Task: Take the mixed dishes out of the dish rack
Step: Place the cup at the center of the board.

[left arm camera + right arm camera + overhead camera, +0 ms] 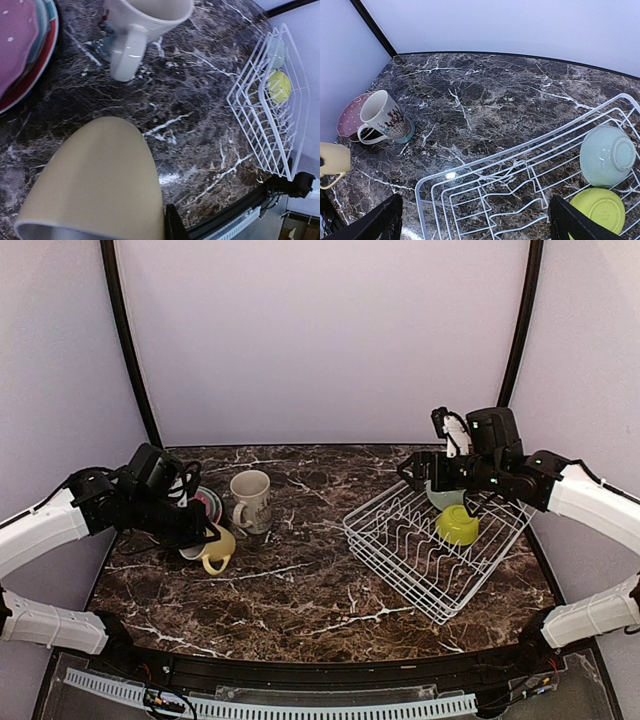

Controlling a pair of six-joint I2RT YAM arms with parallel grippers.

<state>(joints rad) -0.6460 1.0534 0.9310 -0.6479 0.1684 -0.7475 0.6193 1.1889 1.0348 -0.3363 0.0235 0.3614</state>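
We see the left hand (199, 536) clamped on the yellow mug (215, 549); the right hand (475, 212), fully open and empty, hangs over the dish rack (420, 552).

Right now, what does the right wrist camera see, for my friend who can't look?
A white wire dish rack holds a pale mint bowl and a lime-green bowl, seen past the open right pincer. Across the dark marble table, far left, are a cream mug, a pink dotted plate and a yellow mug.
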